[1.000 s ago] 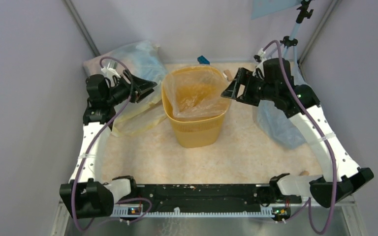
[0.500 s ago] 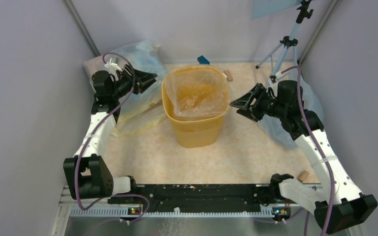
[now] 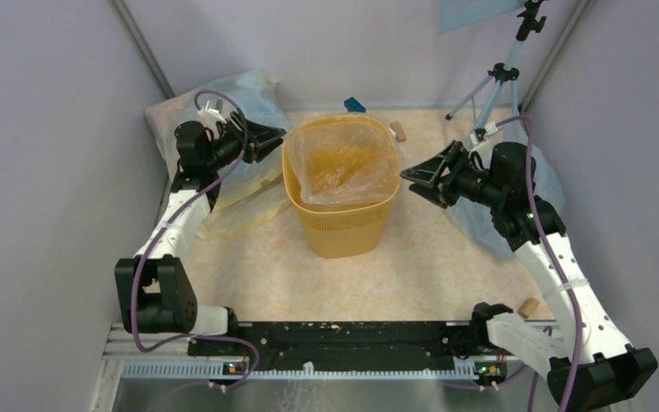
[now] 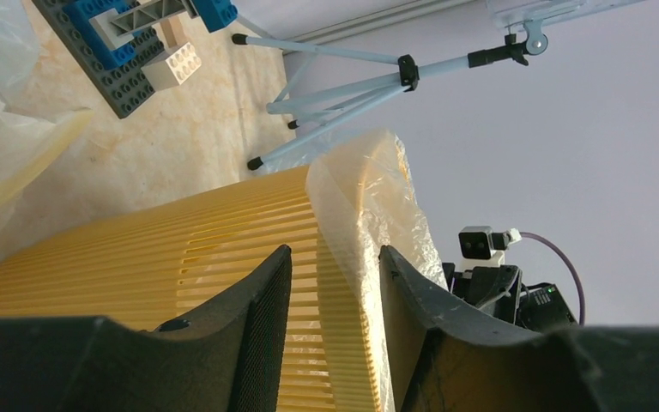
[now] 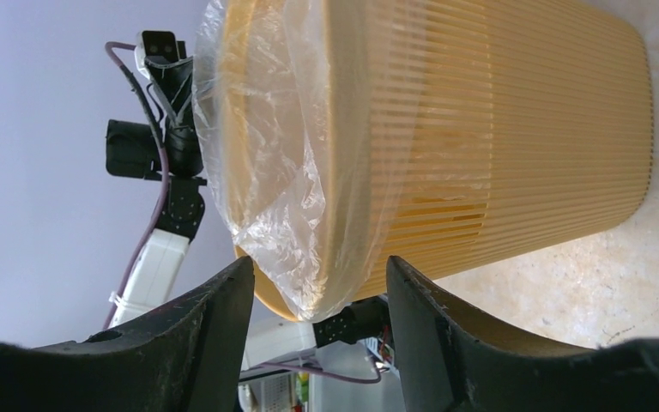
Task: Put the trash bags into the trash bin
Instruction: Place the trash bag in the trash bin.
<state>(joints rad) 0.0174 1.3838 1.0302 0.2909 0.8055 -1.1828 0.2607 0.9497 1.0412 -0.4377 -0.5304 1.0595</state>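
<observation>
Trash bin (image 3: 341, 206): upright on the counter (image 3: 309, 279), roughly midway between the two arms, mouth facing up.
Trash bag (image 3: 343, 163): inside the bin as a liner, mouth open. The film is wrinkled and glossy, and its edge is turned over the rim.
Bag edge, right wrist view: film (image 5: 275, 163) hangs down the outside of the bin wall (image 5: 498, 129) below the rim.
Bag edge, left wrist view: a flap of film (image 4: 377, 197) stands clear of the ribbed wall (image 4: 180, 257).
Left fingers (image 4: 262, 326): spread apart, grasping nothing. The bin wall and the film edge show in the gap between them.
Left fingers, overhead: tips just beside the bin's left rim (image 3: 285, 142). Contact with the rim cannot be told.
Right fingers (image 5: 223, 335): spread apart, grasping nothing, with the rim and the draped film in line with the gap.
Right fingers, overhead: tips just beside the bin's right rim (image 3: 397, 176). Contact cannot be told.
Bluish sacks: one at the rear left corner (image 3: 240, 99), one under the right arm (image 3: 480, 219).
Pale yellowish film (image 3: 240, 206): flat on the counter, left of the bin.
Tripod (image 3: 502, 73): rear right corner.
Block tower (image 4: 137, 43): standing on the counter beyond the bin.
</observation>
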